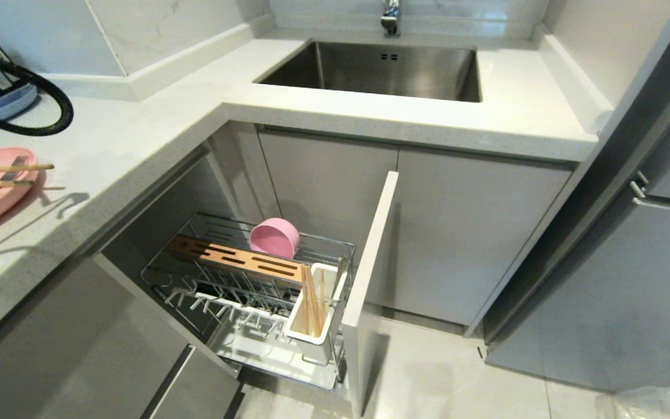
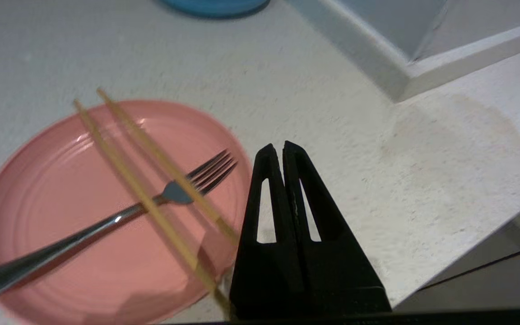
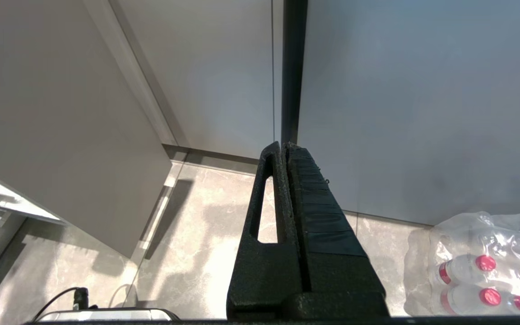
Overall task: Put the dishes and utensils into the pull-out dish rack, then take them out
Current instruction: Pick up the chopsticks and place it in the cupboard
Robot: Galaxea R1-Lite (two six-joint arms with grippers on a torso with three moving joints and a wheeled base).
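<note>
Head view shows the rack [image 1: 242, 291] pulled out below the counter [image 1: 137, 128]: pink bowl [image 1: 275, 237] tipped on its side at the back by the wooden bar [image 1: 236, 259], mouth facing the cabinet, and chopsticks [image 1: 312, 302] standing near upright in the white holder [image 1: 312, 326]. Only part of an arm in that view, at the left edge.

Left wrist view gives what the head view crops: whole pink plate [image 2: 102, 212] on the counter w/ fork [image 2: 120, 216] lying across it, tines toward the left gripper [image 2: 282, 149], handle running off the plate's far side. Two chopsticks [image 2: 151, 198] lie parallel over the fork, crossing it, near ends at the plate rim by the gripper. Left gripper clenched, empty, just beside the plate.

Right gripper [image 3: 282, 146] clenched, empty, parked low over the floor near packed bottles [image 3: 481, 271].
</note>
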